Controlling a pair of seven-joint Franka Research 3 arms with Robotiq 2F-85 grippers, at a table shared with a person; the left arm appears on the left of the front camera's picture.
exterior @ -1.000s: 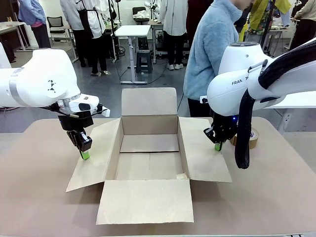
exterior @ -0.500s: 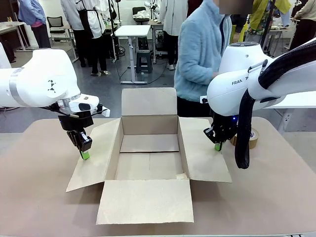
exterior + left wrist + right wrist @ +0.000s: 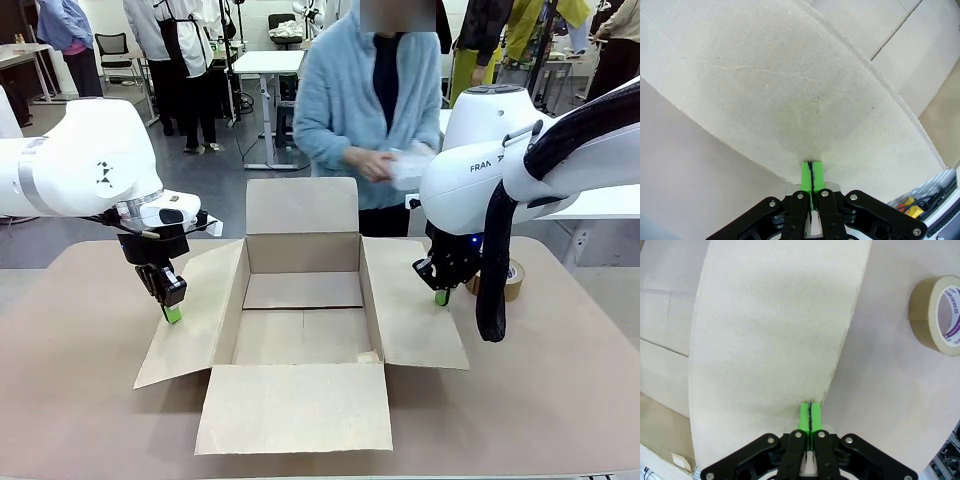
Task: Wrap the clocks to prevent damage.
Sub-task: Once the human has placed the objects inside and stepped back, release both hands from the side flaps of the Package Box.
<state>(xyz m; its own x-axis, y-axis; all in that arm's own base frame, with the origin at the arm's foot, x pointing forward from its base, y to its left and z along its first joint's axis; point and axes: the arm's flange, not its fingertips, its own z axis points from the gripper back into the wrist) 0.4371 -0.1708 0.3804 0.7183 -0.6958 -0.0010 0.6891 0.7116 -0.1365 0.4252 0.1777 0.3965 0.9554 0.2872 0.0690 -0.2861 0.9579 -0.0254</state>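
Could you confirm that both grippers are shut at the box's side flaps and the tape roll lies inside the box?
Not quite: the tape roll lies on the table outside the box, past its right flap, as the right wrist view shows. The left gripper and right gripper are indeed shut at the side flaps.

Beyond the brown tabletop, an evenly lit grey floor runs back. Mid-room stands a white desk with a dark stool tucked under it. Far left there's a black office chair, and people stand about at the back.
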